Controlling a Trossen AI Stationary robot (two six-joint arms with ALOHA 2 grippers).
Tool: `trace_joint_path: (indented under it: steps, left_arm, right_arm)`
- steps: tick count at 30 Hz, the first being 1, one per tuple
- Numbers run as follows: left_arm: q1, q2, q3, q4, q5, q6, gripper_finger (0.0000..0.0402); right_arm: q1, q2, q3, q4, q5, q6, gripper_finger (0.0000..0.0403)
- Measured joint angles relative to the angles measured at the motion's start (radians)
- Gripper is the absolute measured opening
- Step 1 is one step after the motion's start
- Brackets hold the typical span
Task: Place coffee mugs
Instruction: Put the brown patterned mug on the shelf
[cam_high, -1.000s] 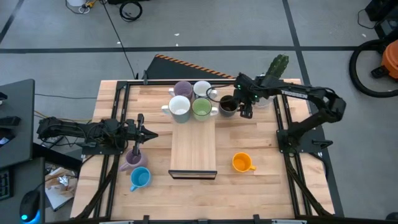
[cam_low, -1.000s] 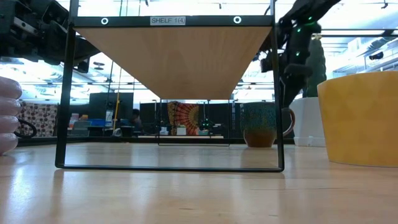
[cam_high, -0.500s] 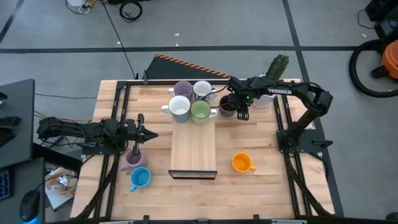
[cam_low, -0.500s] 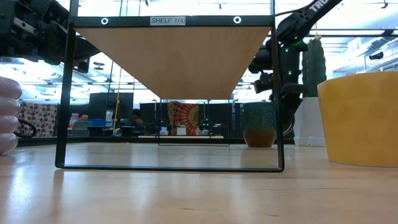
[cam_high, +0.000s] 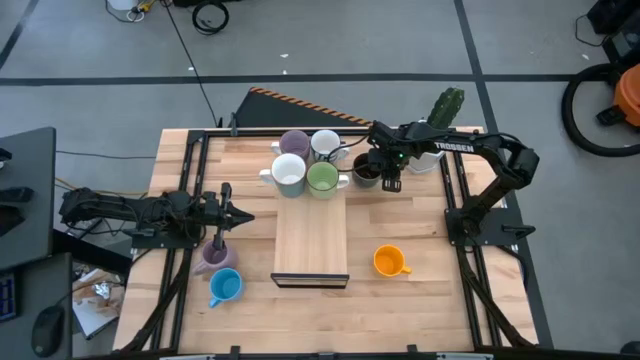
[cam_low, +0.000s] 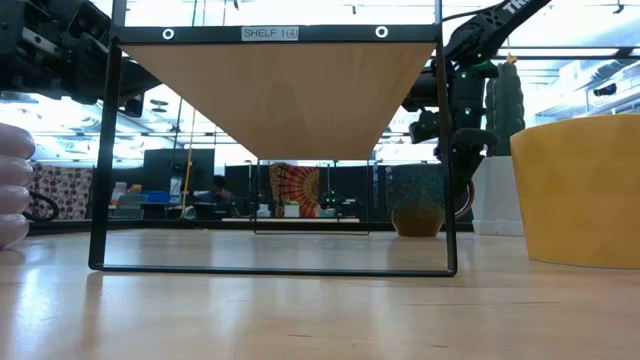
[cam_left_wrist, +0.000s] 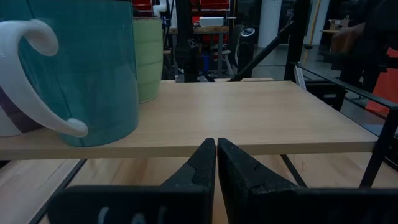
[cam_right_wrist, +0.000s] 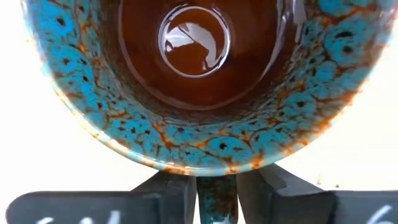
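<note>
The dark brown mug (cam_high: 366, 170), blue-speckled outside (cam_right_wrist: 186, 143), stands upright on the table just right of the raised wooden shelf (cam_high: 311, 235). My right gripper (cam_high: 390, 178) is above its handle and closing on it. Several mugs stand on the shelf's far end: purple (cam_high: 294, 143), white (cam_high: 325, 145), white-grey (cam_high: 289, 172) and green (cam_high: 323, 177). An orange mug (cam_high: 390, 262) stands at the near right, and a purple mug (cam_high: 213, 255) and a blue mug (cam_high: 225, 287) at the near left. My left gripper (cam_high: 240, 215) waits shut, left of the shelf. My right gripper is closing on the dark brown mug's handle (cam_right_wrist: 216, 200) between its two fingers (cam_right_wrist: 177, 190), on the side of the mug toward the table's right edge. The fingers come from above, pointing steeply down. The mug stands upright with its base (cam_low: 415, 228) on the table.
A white pot with a green cactus (cam_high: 440, 120) stands at the far right, close behind my right arm. The shelf's black frame legs (cam_low: 447, 150) stand between the mug and the table's middle. Bare wood lies right of the shelf, around the orange mug.
My right gripper has come down toward the dark brown mug and shifted a little toward the shelf. The mug has stayed where it was.
</note>
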Motion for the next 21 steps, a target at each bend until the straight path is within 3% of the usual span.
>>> trace_joint_path:
  steps: [5, 21]
  left_arm:
    - [0.0, 0.0, 0.0, 0.0, 0.0, 0.0, 0.0023]
    - [0.0, 0.0, 0.0, 0.0, 0.0, 0.0, 0.0023]
  right_arm:
    - [0.0, 0.0, 0.0, -0.028, -0.005, 0.001, 0.0056]
    - [0.0, -0.005, 0.0, -0.143, 0.063, 0.066, 0.0056]
